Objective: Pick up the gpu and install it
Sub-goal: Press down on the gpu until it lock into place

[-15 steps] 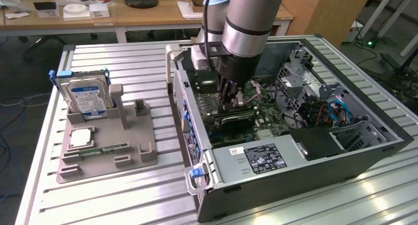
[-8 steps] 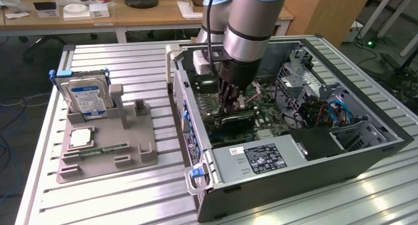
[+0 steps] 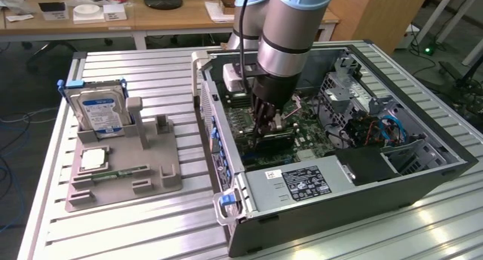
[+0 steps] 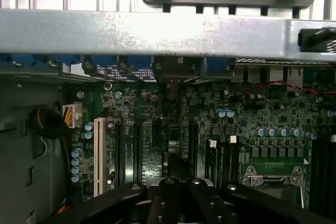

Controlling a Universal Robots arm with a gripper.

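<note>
Though its grip is unclear, tool (image 3: 266, 129) deep inside case (image 3: 422, 175), over half-hidden gpu (image 3: 273, 139)

One camera looks down at the whole table (image 3: 113, 226) from high up. My wrist camera sits close inside the computer case (image 3: 422, 175), facing its green board (image 4: 157, 129); both see it.
</note>
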